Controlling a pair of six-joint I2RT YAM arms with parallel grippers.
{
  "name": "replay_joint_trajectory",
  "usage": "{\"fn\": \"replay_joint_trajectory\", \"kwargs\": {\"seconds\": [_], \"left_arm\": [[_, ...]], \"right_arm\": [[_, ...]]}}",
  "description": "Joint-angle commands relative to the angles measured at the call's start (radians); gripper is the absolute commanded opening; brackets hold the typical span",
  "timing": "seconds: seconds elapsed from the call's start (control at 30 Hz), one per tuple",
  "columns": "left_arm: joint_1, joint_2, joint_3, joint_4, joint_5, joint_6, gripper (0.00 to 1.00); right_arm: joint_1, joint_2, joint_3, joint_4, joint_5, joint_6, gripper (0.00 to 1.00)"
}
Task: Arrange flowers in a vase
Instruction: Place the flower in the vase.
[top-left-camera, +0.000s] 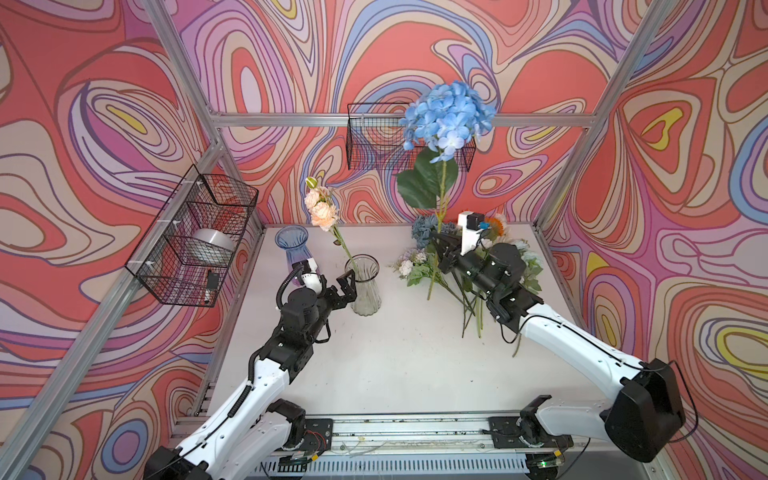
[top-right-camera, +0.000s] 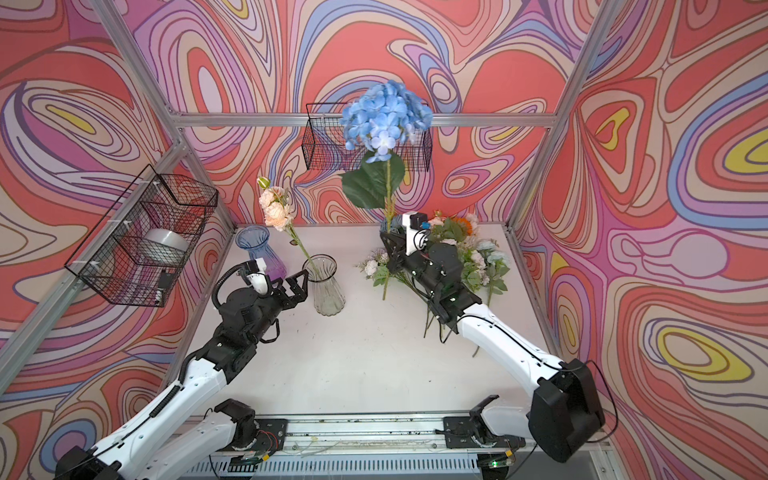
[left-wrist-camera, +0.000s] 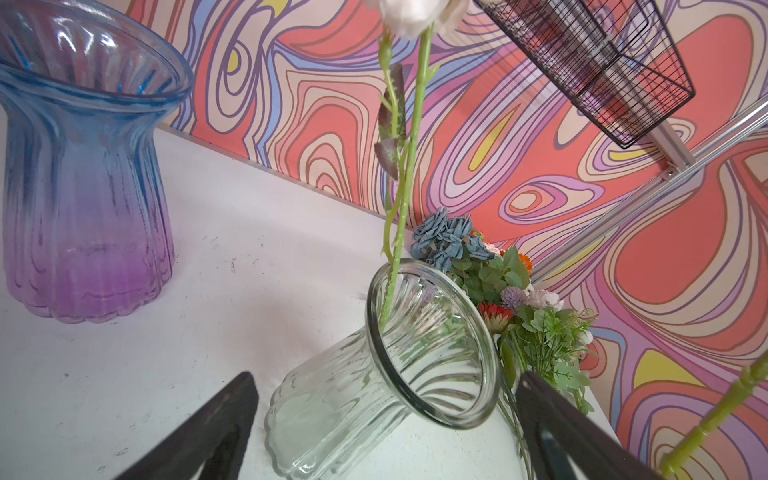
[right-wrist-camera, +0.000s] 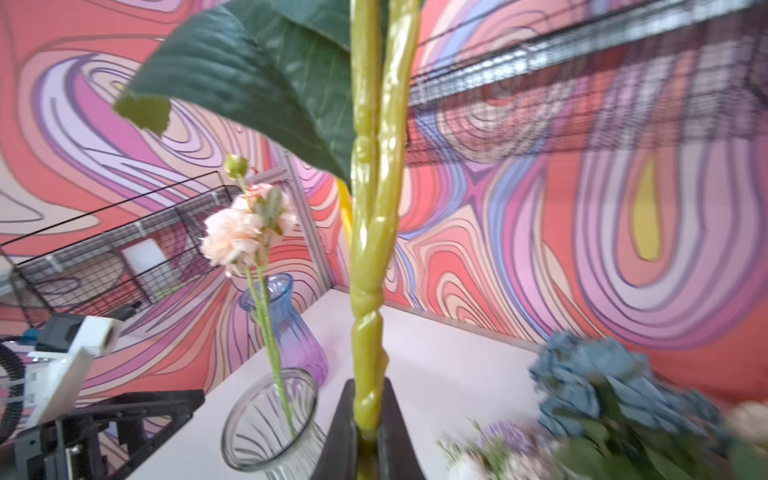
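A clear ribbed glass vase (top-left-camera: 365, 286) (top-right-camera: 328, 286) stands on the white table left of centre, with a peach rose stem (top-left-camera: 322, 212) leaning in it. My left gripper (top-left-camera: 348, 286) is open just left of the vase, and in the left wrist view its fingers stand either side of the vase (left-wrist-camera: 415, 365) without touching it. My right gripper (top-left-camera: 436, 239) (right-wrist-camera: 368, 415) is shut on the green stem of a blue hydrangea (top-left-camera: 451, 114) (top-right-camera: 384, 114), held upright above the pile of flowers (top-left-camera: 415, 266) (top-right-camera: 478, 257) at the back right.
A blue-to-purple glass vase (top-left-camera: 293, 245) (left-wrist-camera: 83, 187) stands behind my left gripper near the back left corner. Wire baskets hang on the left wall (top-left-camera: 195, 237) and the back wall (top-left-camera: 374, 137). Loose stems trail from the pile toward the table's front.
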Motion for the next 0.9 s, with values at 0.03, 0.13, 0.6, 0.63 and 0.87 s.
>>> {"fn": "replay_joint_trajectory", "kwargs": {"seconds": [0.03, 0.13, 0.6, 0.63, 0.87], "left_arm": [[-0.002, -0.049, -0.016, -0.068, -0.029, -0.01, 1.0], [0.002, -0.075, -0.011, -0.137, -0.055, -0.012, 1.0], [0.27, -0.136, -0.148, -0.088, 0.144, -0.239, 1.0], [0.282, -0.132, -0.158, -0.069, 0.159, -0.257, 1.0], [0.296, -0.101, -0.171, 0.022, 0.238, -0.248, 1.0]], "right_arm": [[0.081, 0.088, 0.152, 0.05, -0.03, -0.118, 0.0], [0.118, 0.157, 0.259, 0.053, -0.062, -0.15, 0.0], [0.227, 0.408, 0.399, 0.423, -0.075, -0.191, 0.0], [0.229, 0.421, 0.4, 0.445, -0.079, -0.195, 0.0], [0.244, 0.549, 0.346, 0.575, -0.082, -0.196, 0.0]]}}
